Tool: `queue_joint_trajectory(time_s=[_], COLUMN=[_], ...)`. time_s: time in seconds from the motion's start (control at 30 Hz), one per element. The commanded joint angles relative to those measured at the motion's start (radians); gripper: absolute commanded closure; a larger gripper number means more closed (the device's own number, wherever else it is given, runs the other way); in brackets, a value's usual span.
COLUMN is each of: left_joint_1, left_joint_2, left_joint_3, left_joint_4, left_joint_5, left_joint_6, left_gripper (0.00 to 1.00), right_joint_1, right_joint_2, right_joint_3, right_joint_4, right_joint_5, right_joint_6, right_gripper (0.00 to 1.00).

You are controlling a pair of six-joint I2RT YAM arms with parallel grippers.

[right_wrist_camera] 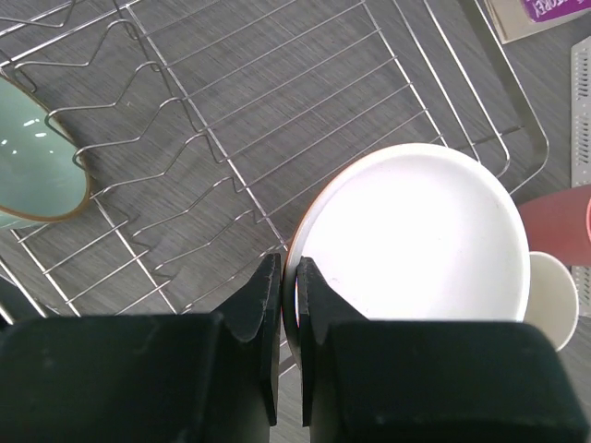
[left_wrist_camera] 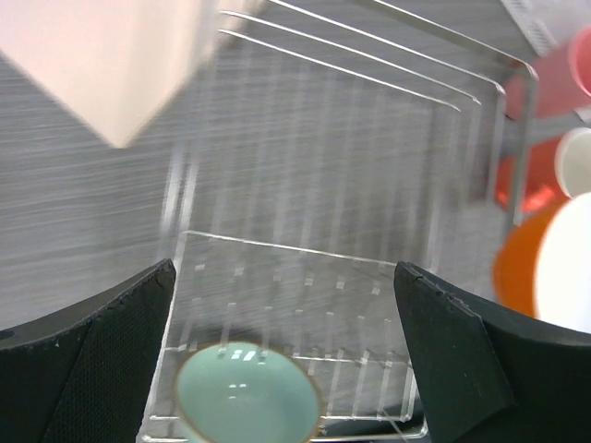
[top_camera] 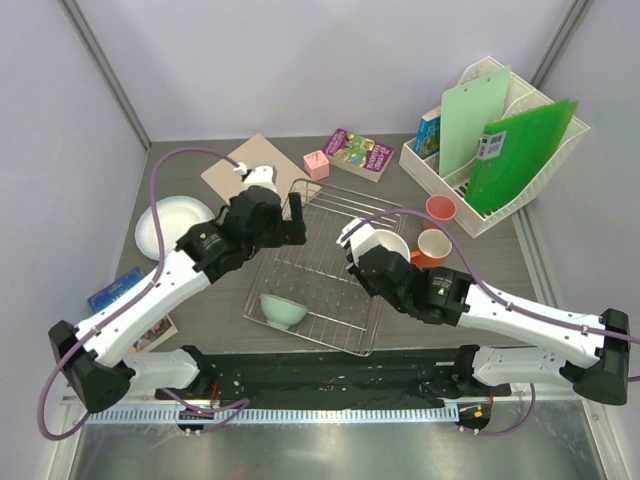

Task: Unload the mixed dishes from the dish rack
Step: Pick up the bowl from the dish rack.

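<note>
The silver wire dish rack [top_camera: 330, 215] sits mid-table. A mint-green bowl [top_camera: 283, 310] lies in its near-left corner and also shows in the left wrist view [left_wrist_camera: 245, 392] and the right wrist view [right_wrist_camera: 32, 175]. My right gripper [right_wrist_camera: 288, 277] is shut on the rim of the orange bowl [right_wrist_camera: 416, 240], white inside, at the rack's right edge [top_camera: 385, 243]. My left gripper [left_wrist_camera: 284, 277] is open and empty above the rack's left side [top_camera: 297, 225]. A pink cup [top_camera: 440, 208] and an orange cup [top_camera: 433, 245] stand right of the rack. White plates [top_camera: 170, 222] lie at far left.
A white file organizer [top_camera: 545, 190] with green folders stands at the back right. A book [top_camera: 360, 153], a pink cube [top_camera: 316, 164] and a tan board [top_camera: 232, 180] lie behind the rack. A blue booklet [top_camera: 115, 290] lies near the left edge.
</note>
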Motion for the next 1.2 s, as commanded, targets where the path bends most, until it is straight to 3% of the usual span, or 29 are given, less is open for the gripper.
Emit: queue_joint_trajectory(time_s=[0.0,0.3,0.57,0.83,1.17], left_joint_1=[0.009,0.027,0.081,0.086,0.055], left_joint_2=[0.090,0.185,0.132,0.132,0.102], left_joint_3=[0.062,0.128,0.105,0.065,-0.027], left_joint_4=[0.110,0.152,0.079,0.043,0.041], left_joint_5=[0.268,0.490,0.605,0.903,0.989], left_joint_6=[0.040,0.133,0.187,0.210,0.218], left_gripper=[0.00,0.00,0.00,0.06,0.13], right_joint_1=[0.033,0.099,0.207,0.237,0.237], right_joint_2=[-0.001,-0.104,-0.144,-0.084,-0.055], right_joint_3=[0.014,-0.038,-0.008,0.046,0.054], right_joint_4=[0.091,0.141,0.043,-0.026,-0.002], right_joint_5=[0.076,-0.240,-0.254,-0.225,-0.236], right_joint_6=[-0.056,-0.120,-0.189,-0.255,-0.280], right_gripper=[0.99,0.99,0.99,0.99,0.99])
